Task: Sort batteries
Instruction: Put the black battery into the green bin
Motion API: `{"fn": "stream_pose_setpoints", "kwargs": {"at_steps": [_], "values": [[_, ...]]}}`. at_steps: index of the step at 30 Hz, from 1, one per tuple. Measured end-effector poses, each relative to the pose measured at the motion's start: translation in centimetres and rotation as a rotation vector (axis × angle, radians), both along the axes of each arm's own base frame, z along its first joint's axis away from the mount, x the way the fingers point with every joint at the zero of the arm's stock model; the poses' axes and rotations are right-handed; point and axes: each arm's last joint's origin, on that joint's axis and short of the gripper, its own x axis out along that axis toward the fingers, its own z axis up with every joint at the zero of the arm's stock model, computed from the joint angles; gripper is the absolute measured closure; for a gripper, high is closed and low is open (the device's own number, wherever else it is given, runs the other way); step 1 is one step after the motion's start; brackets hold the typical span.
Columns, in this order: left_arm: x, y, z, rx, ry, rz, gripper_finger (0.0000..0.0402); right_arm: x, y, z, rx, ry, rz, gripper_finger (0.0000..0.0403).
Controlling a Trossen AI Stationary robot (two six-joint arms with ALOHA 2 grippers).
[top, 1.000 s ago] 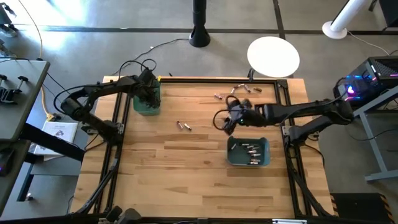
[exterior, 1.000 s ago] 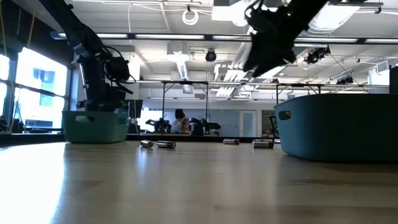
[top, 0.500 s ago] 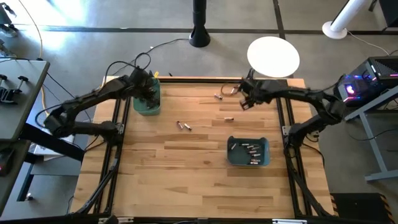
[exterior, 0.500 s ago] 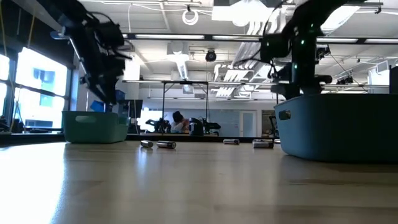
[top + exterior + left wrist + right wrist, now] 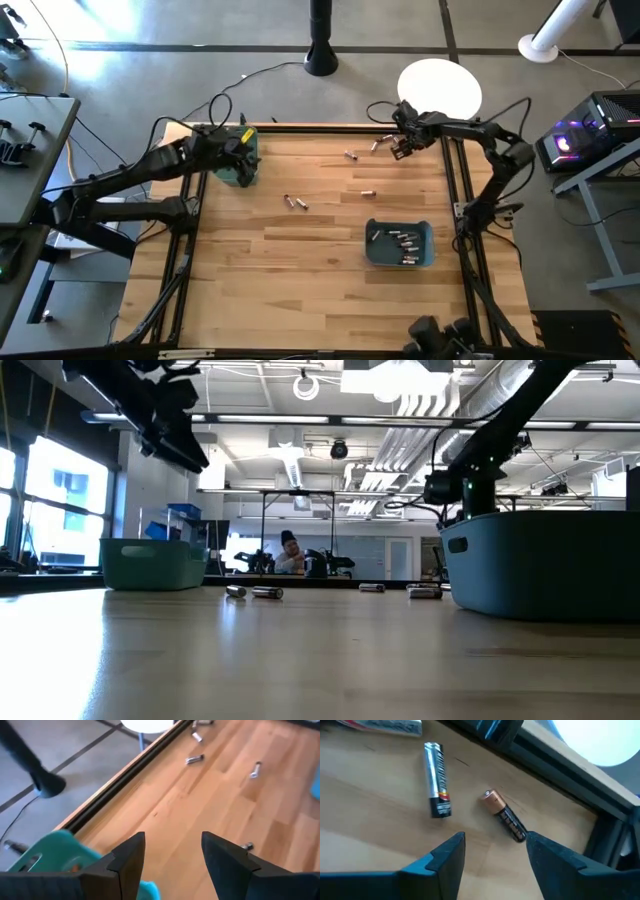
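A: Where are the small cylindrical batteries?

B: Scattered. In the high view a pair of loose cells [image 5: 295,203] lies left of centre on the pale wooden table [image 5: 300,290], one single cell [image 5: 368,192] sits right of centre, and a few more lie toward the upper right near the table's far edge. In the right wrist view two show sharply: a silver cell with a dark end [image 5: 437,800] in the upper left of the frame and a copper-topped black cell [image 5: 504,815] just right of it, near but apart. Several more lie inside the blue rectangular plastic bin [image 5: 427,252] at the lower right of the high view.

A: And the right gripper [image 5: 403,146]?

B: It hovers over those upper-right cells. Its two dark fingers [image 5: 445,857] stand apart, nothing between them; the copper-topped cell lies just beyond the gap.

A: The left gripper [image 5: 240,165]?

B: Upper left of the high view, above the teal rectangular plastic bin [image 5: 247,143] at the table's far-left corner. In the left wrist view its fingers [image 5: 126,860] are spread and empty, bare wood between them and the teal bin's rim at the lower left of the frame.

A: Anything else?

B: A round white stool top [image 5: 439,90] beyond the table's far edge, and a person [image 5: 290,555] far off in the low view, centre of frame.
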Motion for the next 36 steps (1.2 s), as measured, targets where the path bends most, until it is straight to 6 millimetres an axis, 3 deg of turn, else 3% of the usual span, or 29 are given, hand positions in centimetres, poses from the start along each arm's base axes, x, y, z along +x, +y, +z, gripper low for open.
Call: {"fn": "stream_pose_setpoints", "kwargs": {"at_steps": [6, 11, 19, 23, 27, 31, 36], "values": [[0.6, -0.9, 0.2, 0.010, -0.021, -0.061, 0.0213, -0.8, -1.5, -1.9, 0.014, 0.067, 0.024, 0.0235], [0.8, -1.4, 0.2, 0.006, -0.026, -0.084, 0.0213, -1.3, -2.1, -2.2, 0.062, 0.037, 0.086, 0.0265], [1.1, -1.8, 0.2, -0.008, -0.035, -0.101, 0.0213, -0.5, -1.5, -2.3, 0.080, 0.047, 0.175, 0.0382], [1.2, -2.1, 0.2, -0.012, -0.038, -0.111, 0.0213, 0.0, -0.9, -2.2, 0.079, 0.070, 0.173, 0.0380], [1.2, -2.1, 0.3, -0.008, -0.047, -0.114, 0.0213, 0.2, 0.8, -1.0, 0.162, 0.065, 0.160, 0.0388], [1.5, -2.0, 0.3, -0.003, -0.058, -0.113, 0.0213, 1.4, 2.3, 1.5, 0.098, 0.014, 0.173, 0.0389], [1.7, -1.9, 0.2, 0.004, -0.055, -0.119, 0.0213, 3.7, 6.7, 4.9, 0.028, -0.066, 0.263, 0.0389]]}}
